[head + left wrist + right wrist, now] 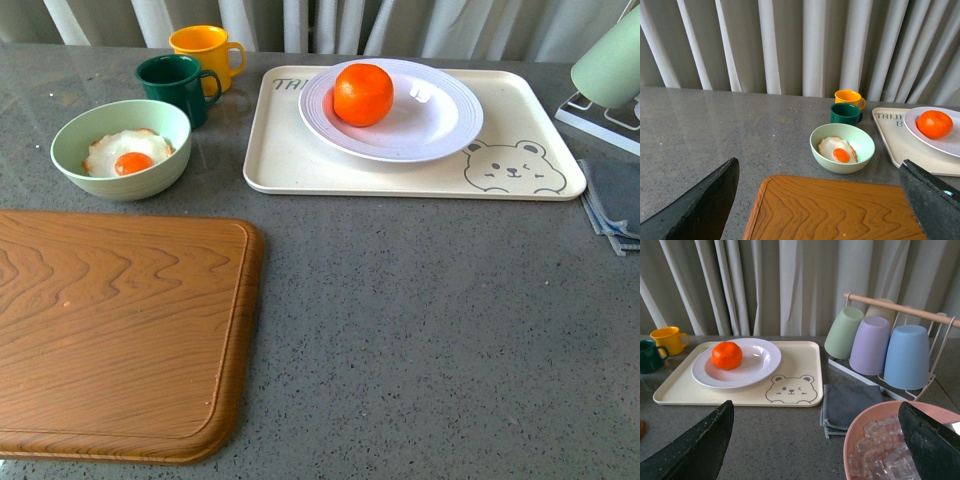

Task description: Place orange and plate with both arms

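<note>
Orange (363, 94) on plate (430, 125) — untouched

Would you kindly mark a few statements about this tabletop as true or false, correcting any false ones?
1. The orange sits on the plate. True.
2. The plate rests on the wooden board. False: it rests on the bear tray; the board is bare.
3. The pale green bowl holds a fried egg. True.
4. The yellow mug stands nearer the robot than the dark green mug. False: the yellow mug is behind the green one.
5. Both grippers are open and hold nothing. True: left gripper, right gripper.
</note>
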Tool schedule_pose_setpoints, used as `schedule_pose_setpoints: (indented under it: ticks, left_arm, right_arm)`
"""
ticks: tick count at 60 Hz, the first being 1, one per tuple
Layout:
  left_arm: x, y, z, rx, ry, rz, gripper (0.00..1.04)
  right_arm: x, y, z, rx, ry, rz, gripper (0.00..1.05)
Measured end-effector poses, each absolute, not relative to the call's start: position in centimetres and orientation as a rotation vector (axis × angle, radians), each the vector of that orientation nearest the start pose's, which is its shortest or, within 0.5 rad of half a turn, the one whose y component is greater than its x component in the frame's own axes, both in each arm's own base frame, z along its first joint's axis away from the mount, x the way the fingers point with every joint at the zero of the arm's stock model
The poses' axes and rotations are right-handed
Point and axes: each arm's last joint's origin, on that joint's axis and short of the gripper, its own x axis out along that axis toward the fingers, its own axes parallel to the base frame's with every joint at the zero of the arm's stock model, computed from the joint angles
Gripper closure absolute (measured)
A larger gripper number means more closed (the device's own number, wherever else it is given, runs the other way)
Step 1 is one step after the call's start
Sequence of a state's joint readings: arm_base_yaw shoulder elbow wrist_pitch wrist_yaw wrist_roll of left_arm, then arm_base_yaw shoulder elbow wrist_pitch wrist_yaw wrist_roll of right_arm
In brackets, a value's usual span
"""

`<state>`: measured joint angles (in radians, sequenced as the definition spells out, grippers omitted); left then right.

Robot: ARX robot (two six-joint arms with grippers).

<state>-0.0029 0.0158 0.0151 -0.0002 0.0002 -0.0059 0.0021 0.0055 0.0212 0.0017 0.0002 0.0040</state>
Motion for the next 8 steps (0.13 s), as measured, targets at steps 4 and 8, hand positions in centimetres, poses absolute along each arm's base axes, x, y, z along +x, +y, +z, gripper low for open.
schedule_pose_setpoints:
  ticks: [4, 8]
  left_arm:
    - [9.78, -0.02, 16.74, -0.006, 0.001, -0.003, 0.09]
    - [9.78, -0.03, 16.74, -0.006, 0.001, -0.003, 0.09]
  right_arm:
    - [9.67, 0.02, 17.05, 0.004, -0.017, 0.002, 0.09]
    - [9.67, 0.02, 17.05, 0.004, -0.017, 0.002, 0.09]
